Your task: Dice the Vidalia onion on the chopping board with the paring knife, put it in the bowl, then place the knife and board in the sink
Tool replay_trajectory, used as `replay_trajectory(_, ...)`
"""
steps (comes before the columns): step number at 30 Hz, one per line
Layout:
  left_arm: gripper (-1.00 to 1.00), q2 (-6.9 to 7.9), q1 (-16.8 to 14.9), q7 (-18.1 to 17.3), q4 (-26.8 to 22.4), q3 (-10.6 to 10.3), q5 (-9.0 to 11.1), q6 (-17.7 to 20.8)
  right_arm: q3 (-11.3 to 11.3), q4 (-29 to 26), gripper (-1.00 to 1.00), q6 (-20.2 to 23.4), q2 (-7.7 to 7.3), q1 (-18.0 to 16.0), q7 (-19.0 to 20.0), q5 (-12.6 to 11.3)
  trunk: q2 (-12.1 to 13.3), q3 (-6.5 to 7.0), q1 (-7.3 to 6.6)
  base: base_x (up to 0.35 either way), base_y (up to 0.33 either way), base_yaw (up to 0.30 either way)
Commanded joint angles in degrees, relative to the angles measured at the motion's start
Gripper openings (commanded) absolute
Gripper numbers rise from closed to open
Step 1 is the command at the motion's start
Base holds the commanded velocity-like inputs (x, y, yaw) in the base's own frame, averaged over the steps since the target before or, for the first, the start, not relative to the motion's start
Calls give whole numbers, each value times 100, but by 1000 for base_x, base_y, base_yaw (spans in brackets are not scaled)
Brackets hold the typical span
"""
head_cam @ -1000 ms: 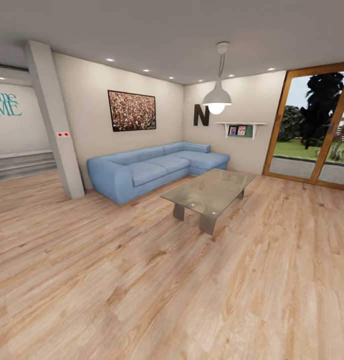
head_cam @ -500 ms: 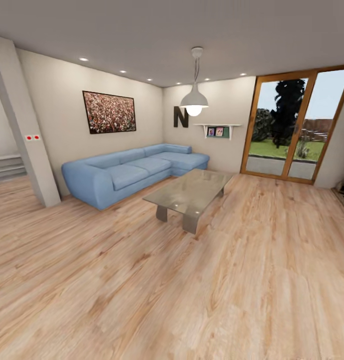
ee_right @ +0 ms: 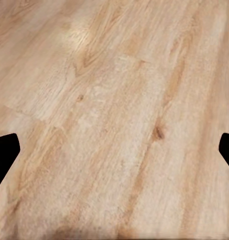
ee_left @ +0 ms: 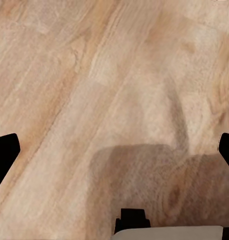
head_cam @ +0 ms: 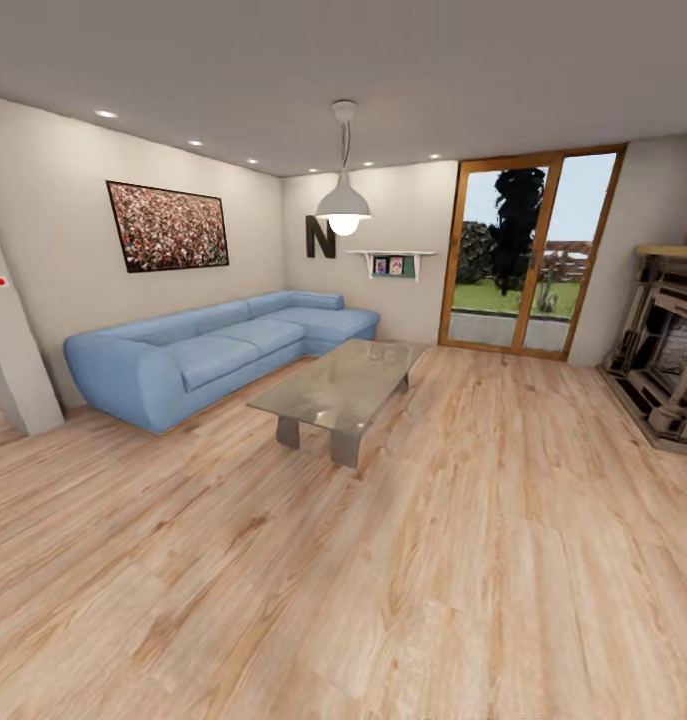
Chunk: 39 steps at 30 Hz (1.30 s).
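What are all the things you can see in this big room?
Blue L-shaped fabric sofa: one, blue, along the left wall into the far corner.
Glass-topped coffee table: one, clear with grey legs, in front of the sofa.
White dome pendant lamp: one, white, hanging from the ceiling.
Dark-framed speckled painting: one, reddish, on the left wall.
Black letter N: one, on the far wall.
White wall shelf: one, beside the N.
Wood-framed glass door: one, brown, far wall.
Stone fireplace: one, beige, at the right.
Light wooden plank floor: everywhere below.
Left gripper: black fingers, open.
Right gripper: black fingers, open.
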Motion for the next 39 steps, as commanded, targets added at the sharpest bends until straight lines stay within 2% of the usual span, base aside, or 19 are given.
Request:
replay_trajectory(1, 100, 0, -1, 2, 1, 3, 3, -16, -1, -4, 100, -10, 3, 0, -14, -3, -3, -1, 0, 0, 0, -265)
replay_trajectory(39, 100, 0, -1, 2, 4, 3, 3, -15, -3, 112, 100, -10, 2, 0, -14, -3, -3, 53, 0, 0, 0, -273)
